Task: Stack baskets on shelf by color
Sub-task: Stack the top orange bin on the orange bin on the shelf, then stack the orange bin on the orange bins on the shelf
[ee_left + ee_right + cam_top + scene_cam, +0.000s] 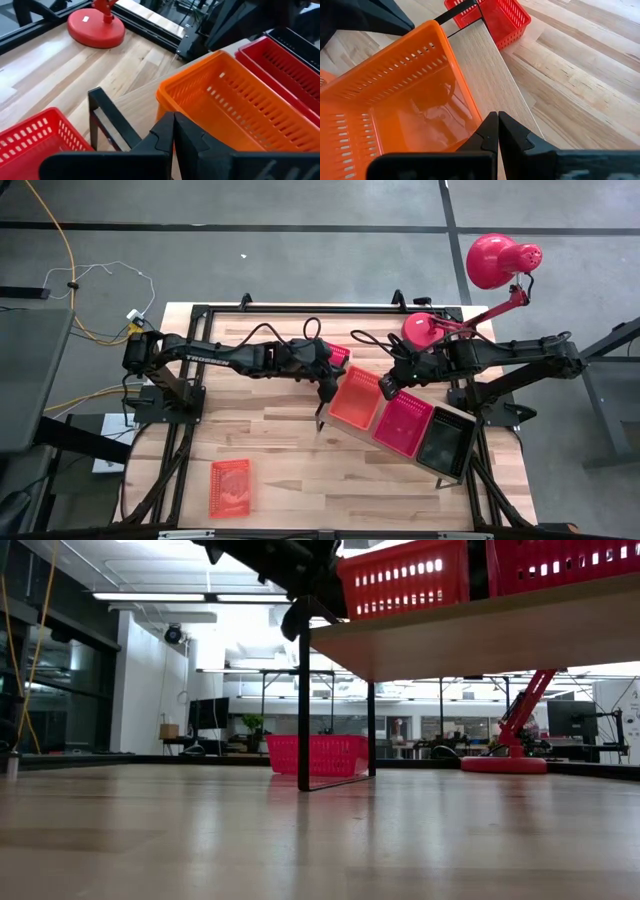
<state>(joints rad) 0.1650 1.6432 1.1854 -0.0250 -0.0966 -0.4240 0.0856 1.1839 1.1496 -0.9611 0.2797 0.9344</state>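
- Five baskets can be counted from above. Three sit side by side on the shelf (330,423): an orange basket (356,400), a red basket (404,423) in the middle, and a black basket (444,442) at the end farthest from the left arm.
- A fourth basket (339,356), red, lies on the table (300,470) just behind the shelf's bracket end, partly hidden under the left arm.
- A fifth basket (230,486), orange-red, lies alone near the table's front edge, well apart from the shelf.
- One shelf: a pale board raised on a thin black bracket (107,122).
- One red desk lamp (495,265), its round base (422,331) on the table's far side near the right arm.
- Two arms. The left gripper (325,392) hangs over the shelf's bracket end just beside the orange basket, fingers pressed together, holding nothing.
- The right gripper (390,387) sits at the far rim of the orange basket, likewise closed and empty.
- The only readable writing is "TROSSEN" in white on the left arm (205,358).
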